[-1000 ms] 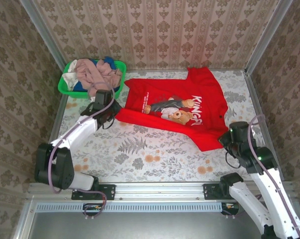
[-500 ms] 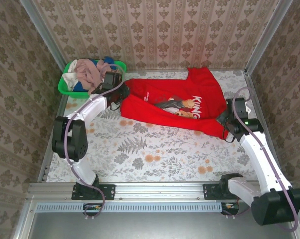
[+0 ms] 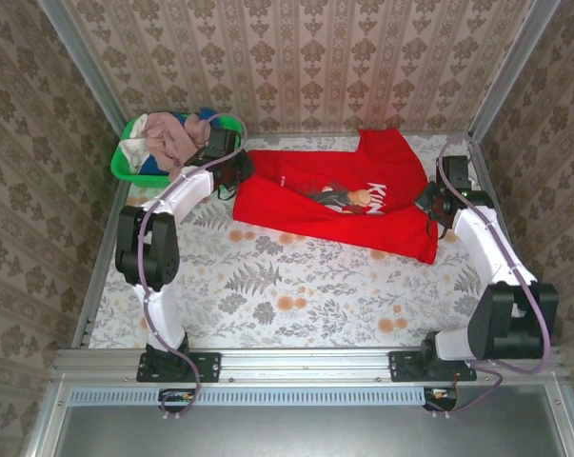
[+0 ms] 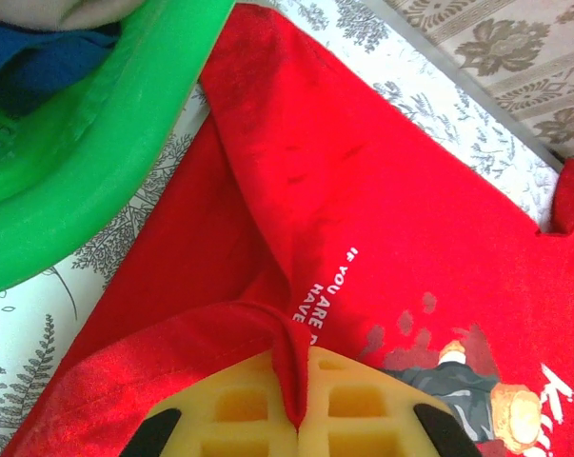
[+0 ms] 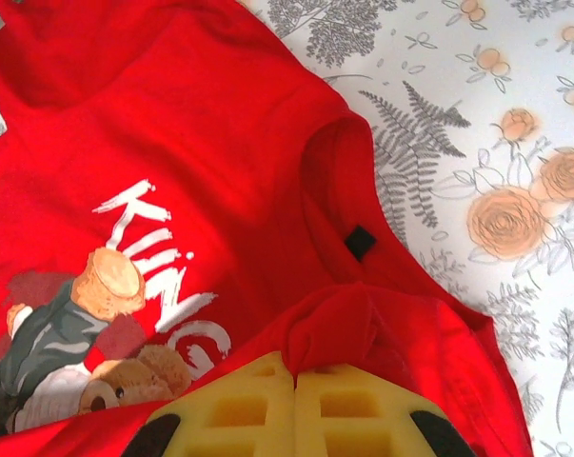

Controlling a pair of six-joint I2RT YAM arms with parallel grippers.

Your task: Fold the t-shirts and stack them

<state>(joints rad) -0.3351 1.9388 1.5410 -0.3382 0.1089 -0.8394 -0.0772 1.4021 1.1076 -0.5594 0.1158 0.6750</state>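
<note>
The bright red t-shirt [image 3: 339, 200] with a teddy-bear print and white lettering lies across the far half of the table, its near edge lifted and doubled back toward the far wall. My left gripper [image 3: 234, 171] is shut on a pinch of the red t-shirt [image 4: 363, 219] at its left edge, beside the basket. On the right edge my right gripper [image 3: 429, 202] is shut on a bunch of the same red cloth [image 5: 220, 171]. Other t-shirts [image 3: 177, 141], dusty pink, blue and white, are heaped in the green basket [image 3: 125, 171].
The green basket's rim [image 4: 106, 162] lies close to the left of my left gripper. Papered walls close in the table at the back and sides. The floral tabletop [image 3: 287, 295] stretches toward the arm bases.
Both grippers have carried the shirt's near edge away from the arm bases toward the far wall, folding the lower part over the print. The left gripper now sits right beside the basket.
</note>
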